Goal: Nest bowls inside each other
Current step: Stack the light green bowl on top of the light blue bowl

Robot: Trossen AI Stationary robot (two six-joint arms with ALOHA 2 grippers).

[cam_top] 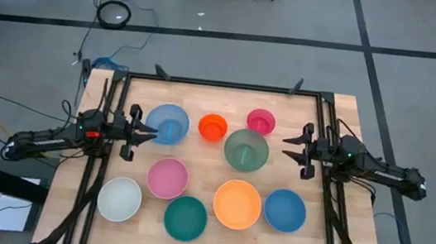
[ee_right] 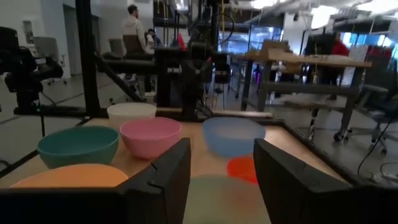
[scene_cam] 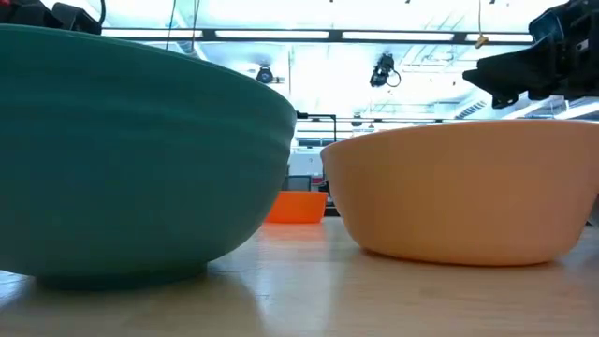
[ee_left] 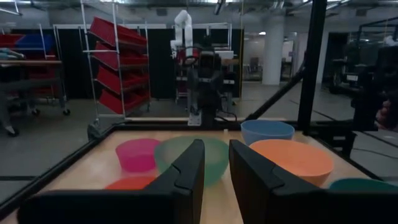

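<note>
Counter (cam_top: 343,121): wooden top in a dark frame, carrying nine separate bowls — none nested.
Upper row: light blue bowl (cam_top: 167,123) at left, small red-orange bowl (cam_top: 212,126), small magenta bowl (cam_top: 261,121), grey-green bowl (cam_top: 246,150) just below the magenta one.
Middle: pink bowl (cam_top: 167,177), under the light blue one.
Lower row: white bowl (cam_top: 119,198) at lower left, teal bowl (cam_top: 185,218), orange bowl (cam_top: 237,204), blue bowl (cam_top: 285,210) at right.
Left hand (cam_top: 152,133): at the counter's left edge, over the light blue bowl's rim, fingers slightly apart, holding nothing.
Right hand (cam_top: 287,145): at the right edge, just beside the grey-green bowl — fingers spread, empty.
</note>
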